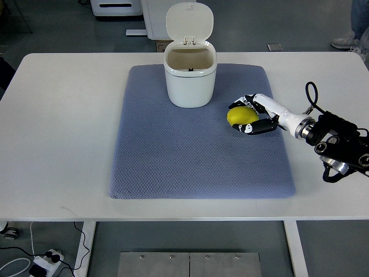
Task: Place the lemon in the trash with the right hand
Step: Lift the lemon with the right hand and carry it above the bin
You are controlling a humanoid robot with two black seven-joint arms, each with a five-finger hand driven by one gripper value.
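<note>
On the blue mat point(173, 167), right of the open bin point(190, 78), the lemon point(241, 116) lies with the right hand point(256, 115) cupped around it, fingers partly curled. Grasping appears to be under way; next it needs a lift left over the bin's rim.

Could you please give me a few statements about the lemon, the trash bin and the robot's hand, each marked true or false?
1. The lemon lies on the blue mat. True.
2. The trash bin has its lid closed. False: the lid stands open.
3. The right hand has its fingers around the lemon. True.
4. The lemon is already inside the bin. False: it lies on the mat, to the bin's right.
5. The left hand holds the bin. False: no left hand is in view.
</note>
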